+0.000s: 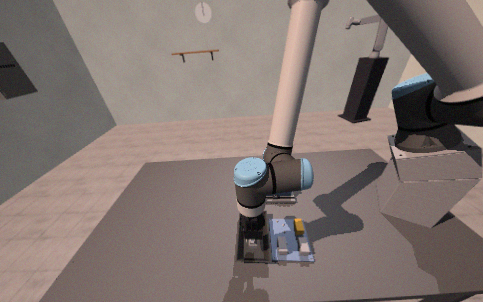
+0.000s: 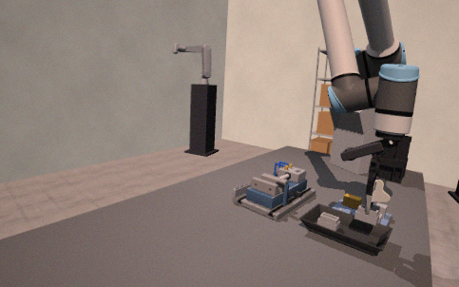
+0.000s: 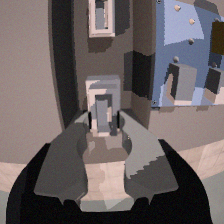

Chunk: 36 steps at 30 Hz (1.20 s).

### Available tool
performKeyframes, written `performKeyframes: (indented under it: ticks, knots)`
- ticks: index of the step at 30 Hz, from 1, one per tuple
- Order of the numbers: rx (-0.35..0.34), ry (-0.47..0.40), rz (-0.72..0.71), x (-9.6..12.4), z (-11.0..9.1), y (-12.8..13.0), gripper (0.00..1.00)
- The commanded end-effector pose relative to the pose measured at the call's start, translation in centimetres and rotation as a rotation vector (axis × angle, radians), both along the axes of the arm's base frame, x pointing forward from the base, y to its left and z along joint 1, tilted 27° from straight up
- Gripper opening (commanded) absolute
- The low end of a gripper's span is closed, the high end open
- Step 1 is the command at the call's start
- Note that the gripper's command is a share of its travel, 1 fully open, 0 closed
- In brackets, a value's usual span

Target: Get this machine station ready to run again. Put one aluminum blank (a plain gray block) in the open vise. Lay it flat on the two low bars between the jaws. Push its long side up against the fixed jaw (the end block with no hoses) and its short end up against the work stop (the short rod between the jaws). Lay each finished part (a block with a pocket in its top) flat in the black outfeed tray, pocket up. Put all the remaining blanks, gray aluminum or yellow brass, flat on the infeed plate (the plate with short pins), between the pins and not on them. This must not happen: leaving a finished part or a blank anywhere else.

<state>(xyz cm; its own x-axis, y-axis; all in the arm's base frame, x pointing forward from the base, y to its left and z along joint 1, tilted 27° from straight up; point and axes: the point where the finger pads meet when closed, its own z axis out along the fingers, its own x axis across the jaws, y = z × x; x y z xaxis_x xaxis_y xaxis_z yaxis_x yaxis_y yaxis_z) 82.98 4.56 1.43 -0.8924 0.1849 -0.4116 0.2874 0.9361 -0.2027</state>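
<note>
My gripper [image 2: 369, 209] [image 3: 104, 112] is shut on a gray finished part [image 3: 103, 85] with its pocket facing up, held low over the near end of the black outfeed tray [image 2: 340, 240] [image 3: 62, 50]. Another finished part [image 2: 328, 220] [image 3: 101, 34] lies pocket up toward the tray's other end. On the blue infeed plate [image 1: 278, 224] [image 3: 165, 40] are a yellow brass blank [image 1: 299, 227] [image 2: 353, 200] [image 3: 218, 37] and two gray blanks, one [image 1: 282, 245] [image 3: 183, 82] nearer the tray and one [image 1: 304, 248] [image 3: 215, 80] farther. The vise [image 2: 262, 198] shows its fixed jaw [image 2: 265, 185]; whether a blank lies between the jaws is unclear.
The infeed plate lies close beside the tray, with short pins standing up. The vise stands beyond the tray, with blue hoses [image 2: 280, 165] at its far jaw. The tray's raised walls surround the low-held part. The robot's pedestal [image 1: 433, 192] stands at the table's right.
</note>
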Motion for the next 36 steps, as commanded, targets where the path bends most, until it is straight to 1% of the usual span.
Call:
performKeyframes:
  ticks: [1, 15, 28, 36]
  knots:
    - [0.0, -0.002, 0.0, 0.3, -0.5, -0.2, 0.0]
    - [0.0, -0.002, 0.0, 1.2, -2.7, -0.9, 0.0]
    - [0.0, -0.002, 0.0, 1.6, -3.8, -1.3, 0.0]
    - [0.0, -0.002, 0.0, 1.7, -4.0, -1.3, 0.0]
